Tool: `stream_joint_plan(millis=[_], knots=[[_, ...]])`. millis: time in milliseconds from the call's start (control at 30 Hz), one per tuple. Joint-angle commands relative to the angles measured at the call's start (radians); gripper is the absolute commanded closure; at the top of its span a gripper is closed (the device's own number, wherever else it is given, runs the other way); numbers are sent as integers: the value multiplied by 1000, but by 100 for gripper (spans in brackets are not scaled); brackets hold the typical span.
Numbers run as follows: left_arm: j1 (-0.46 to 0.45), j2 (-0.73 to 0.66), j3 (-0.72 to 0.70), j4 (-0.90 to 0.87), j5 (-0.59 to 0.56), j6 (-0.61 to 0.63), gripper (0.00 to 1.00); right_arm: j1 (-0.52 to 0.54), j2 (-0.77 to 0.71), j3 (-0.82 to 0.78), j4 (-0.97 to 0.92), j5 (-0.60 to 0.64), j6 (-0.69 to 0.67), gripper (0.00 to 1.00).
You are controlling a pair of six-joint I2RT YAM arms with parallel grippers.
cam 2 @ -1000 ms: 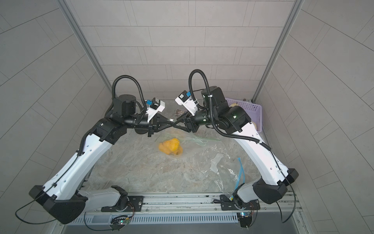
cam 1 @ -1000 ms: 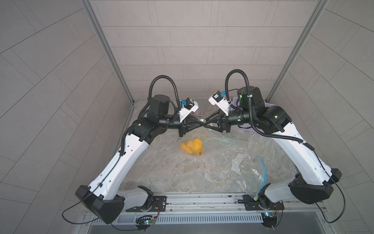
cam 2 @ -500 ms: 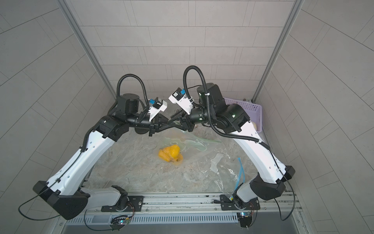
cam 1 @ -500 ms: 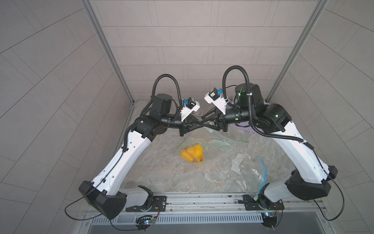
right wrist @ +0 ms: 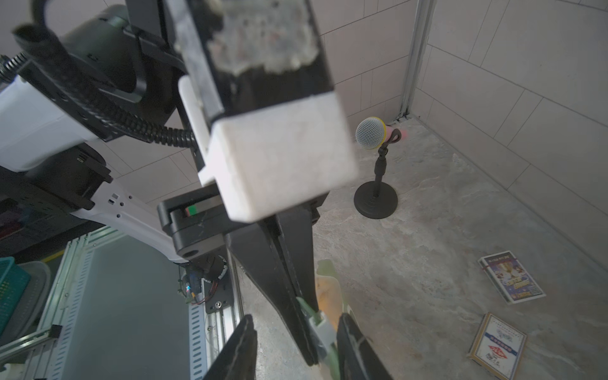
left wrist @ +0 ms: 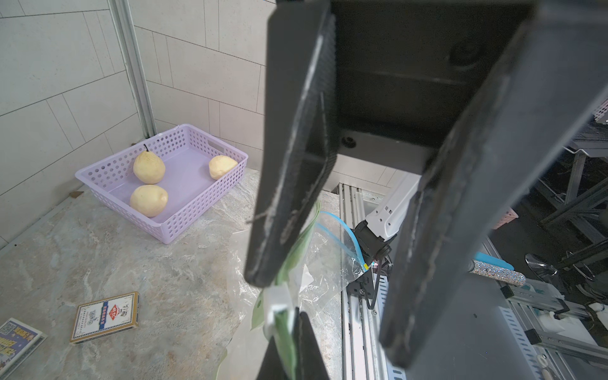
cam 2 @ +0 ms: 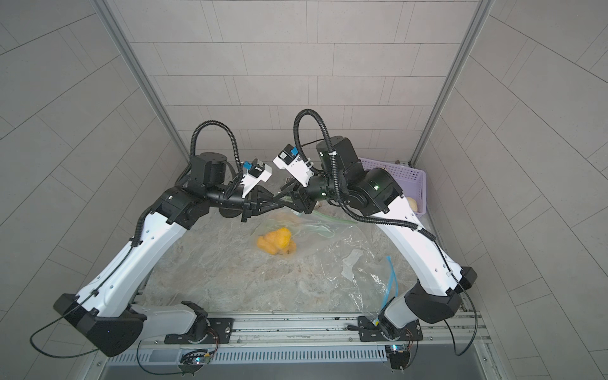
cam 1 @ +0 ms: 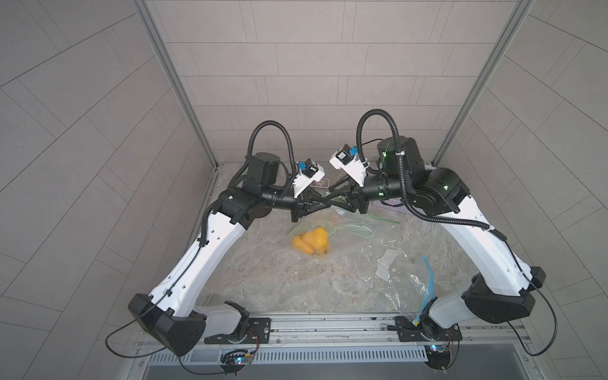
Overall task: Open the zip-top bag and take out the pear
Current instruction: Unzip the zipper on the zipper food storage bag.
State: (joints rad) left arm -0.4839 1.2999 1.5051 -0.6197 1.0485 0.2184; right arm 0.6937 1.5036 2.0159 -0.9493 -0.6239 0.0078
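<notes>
Both top views: mottled stone tabletop [cam 1: 263,283], grey tiled walls [cam 1: 312,65] around.

We see white shells on the long links of the left arm [cam 1: 210,253] and right arm [cam 1: 477,243], with black housings at every joint and base. Ribbed black hoses [cam 1: 270,122] arch over each wrist. The left gripper [cam 1: 327,206] and right gripper [cam 1: 332,196] have tapered black fingers [right wrist: 283,263] under white camera boxes [cam 1: 304,181] with blue plugs

Grey tiled walls [cam 1: 296,65], marbled stone tabletop [cam 1: 263,279].
</notes>
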Motion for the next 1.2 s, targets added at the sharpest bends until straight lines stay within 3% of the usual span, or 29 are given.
stream_joint_plan(millis=[0,133,500,1167], knots=[[6,-6,38,13,33,20,100,-1,1,15,-13,31,-25,55],[7,-8,36,13,33,21,100,-6,7,15,-17,26,-28,55],[7,-5,41,12,29,20,100,-10,-6,-9,-17,-28,-29,87],[8,-24,29,85,-96,-8,100,-37,-112,-143,-6,-26,-25,90]])
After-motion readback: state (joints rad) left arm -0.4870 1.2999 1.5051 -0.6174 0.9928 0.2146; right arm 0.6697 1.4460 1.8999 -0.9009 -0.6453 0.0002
